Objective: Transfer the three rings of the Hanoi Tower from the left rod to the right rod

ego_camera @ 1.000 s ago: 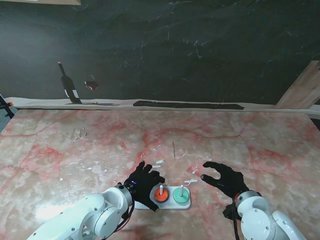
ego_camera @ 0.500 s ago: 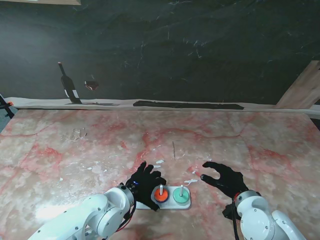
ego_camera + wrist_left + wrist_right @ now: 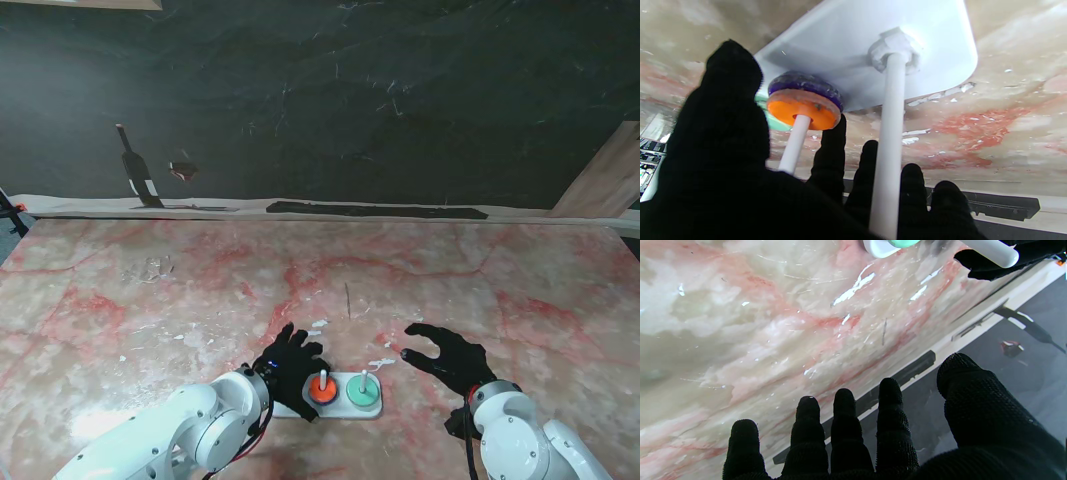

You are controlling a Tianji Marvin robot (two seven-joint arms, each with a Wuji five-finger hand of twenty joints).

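Observation:
The white tower base [image 3: 373,408] lies close in front of me. An orange ring [image 3: 321,388] tops the middle rod, and a green ring [image 3: 362,392] sits on the right rod. My left hand [image 3: 288,362] covers the base's left end. In the left wrist view the orange ring [image 3: 803,111] rests on a purple ring [image 3: 806,85], with the thumb on one side and a fingertip [image 3: 831,140] touching its other edge. The bare left rod [image 3: 890,133] runs between the fingers. My right hand [image 3: 450,358] hovers open to the right of the base.
White chips [image 3: 380,363] lie scattered on the pink marble table [image 3: 500,290] just beyond the base. A dark strip [image 3: 370,210] lies along the far edge, and a wooden board [image 3: 605,180] leans at the far right.
My left hand has stayed practically still beside the orange ring. The rings and the right hand have not moved.

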